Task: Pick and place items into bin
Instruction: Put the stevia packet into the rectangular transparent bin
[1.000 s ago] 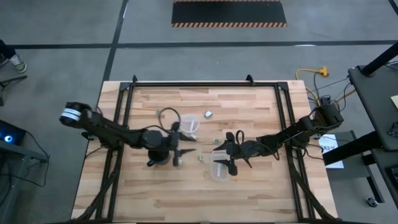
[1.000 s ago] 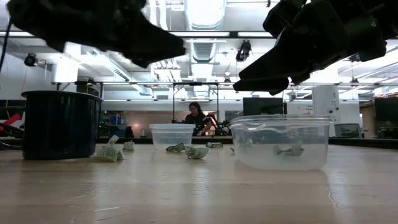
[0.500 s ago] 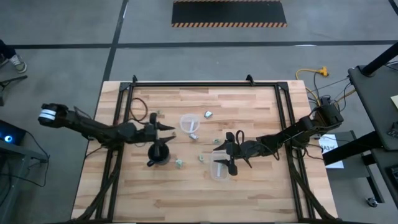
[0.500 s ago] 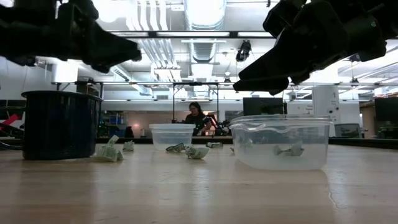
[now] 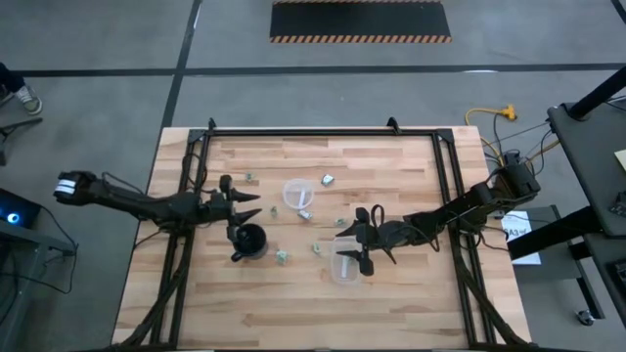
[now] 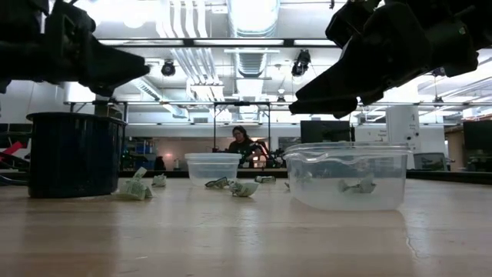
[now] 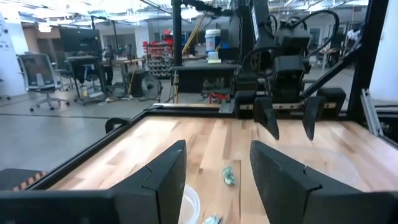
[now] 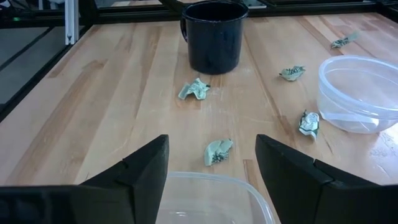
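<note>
Crumpled pale green items (image 8: 217, 151) scattered on the surface (image 8: 124, 93); both grippers' jaws spread, empty, left gripper (image 5: 238, 198) beside black mug (image 5: 248, 239), right gripper (image 5: 354, 242) over a clear bin (image 5: 344, 266).

- The table (image 5: 372, 293) is pale wood planks, framed by black rails (image 5: 323, 131).
- Around the table lies a grey concrete floor (image 5: 98, 39), crossed by dark lines.
- Beyond the table's far edge, a black mat (image 5: 360, 21) with striped edging lies on the floor.
- Right of the table, a yellow cable (image 5: 489, 114) lies coiled.
- Far behind the table, a person (image 6: 243, 146) sits, perhaps at a desk.
- Overhead run ducts (image 6: 254, 58) and bright lights (image 6: 252, 15).
- An office chair (image 7: 32, 68) stands off to the side.
</note>
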Motion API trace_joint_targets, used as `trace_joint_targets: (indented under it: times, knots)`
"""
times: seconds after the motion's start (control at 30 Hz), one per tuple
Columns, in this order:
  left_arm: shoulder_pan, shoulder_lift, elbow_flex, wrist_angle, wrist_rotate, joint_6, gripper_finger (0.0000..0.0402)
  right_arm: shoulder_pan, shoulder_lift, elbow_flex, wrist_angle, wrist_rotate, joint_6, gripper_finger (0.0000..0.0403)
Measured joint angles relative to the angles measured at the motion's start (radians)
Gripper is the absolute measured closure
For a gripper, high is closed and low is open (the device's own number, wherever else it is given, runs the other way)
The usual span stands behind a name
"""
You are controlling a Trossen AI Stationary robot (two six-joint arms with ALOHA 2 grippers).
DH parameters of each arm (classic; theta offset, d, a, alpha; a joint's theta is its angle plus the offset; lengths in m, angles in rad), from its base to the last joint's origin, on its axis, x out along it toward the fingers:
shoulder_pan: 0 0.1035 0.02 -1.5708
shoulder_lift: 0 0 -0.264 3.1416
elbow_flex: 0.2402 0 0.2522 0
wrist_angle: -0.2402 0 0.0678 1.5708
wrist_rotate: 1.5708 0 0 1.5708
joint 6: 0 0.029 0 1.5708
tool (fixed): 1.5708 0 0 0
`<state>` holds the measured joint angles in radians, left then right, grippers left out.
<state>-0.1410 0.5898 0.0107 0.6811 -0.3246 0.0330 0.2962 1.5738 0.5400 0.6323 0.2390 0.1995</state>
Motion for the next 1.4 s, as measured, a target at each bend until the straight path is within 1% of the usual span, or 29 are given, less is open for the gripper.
trace_joint_targets:
  times: [0.23, 0.47, 0.73, 0.77, 0.87, 1.07, 1.17, 1.3, 1.33, 1.4]
  knots:
    - [0.000, -0.138, 0.000, -0.228, -0.006, -0.003, 0.0240, 0.000, 0.000, 0.000, 0.000, 0.000, -0.002, 0.0175]
    - [0.000, -0.315, -0.002, -0.445, -0.006, -0.015, 0.0240, 0.000, 0.000, -0.002, 0.000, 0.000, -0.002, 0.0177]
    - [-0.001, -0.482, -0.003, -0.617, 0.003, -0.029, 0.0240, 0.000, 0.000, -0.002, 0.000, 0.020, -0.002, 0.0177]
    - [-0.001, -0.494, -0.002, -0.619, 0.009, -0.027, 0.0240, 0.000, 0.000, -0.002, 0.000, 0.023, -0.002, 0.0177]
    - [-0.001, -0.513, -0.002, -0.623, 0.041, -0.023, 0.0240, -0.001, 0.000, -0.002, 0.000, 0.026, -0.003, 0.0177]
    - [-0.001, -0.507, -0.003, -0.624, 0.043, -0.019, 0.0240, -0.003, 0.000, -0.004, 0.000, 0.032, -0.020, 0.0179]
    - [-0.001, -0.492, -0.003, -0.624, 0.043, -0.019, 0.0240, -0.003, 0.000, -0.004, 0.000, 0.096, -0.023, 0.0179]
    - [-0.001, -0.470, -0.003, -0.620, 0.041, -0.025, 0.0240, -0.003, 0.000, -0.004, -0.020, 0.220, -0.018, 0.0179]
    - [-0.002, -0.463, -0.003, -0.618, 0.040, -0.025, 0.0240, -0.003, 0.000, -0.004, -0.037, 0.238, -0.012, 0.0179]
    - [-0.001, -0.454, -0.003, -0.618, 0.039, -0.025, 0.0240, -0.007, -0.002, 0.000, -0.097, 0.236, 0.012, 0.0179]
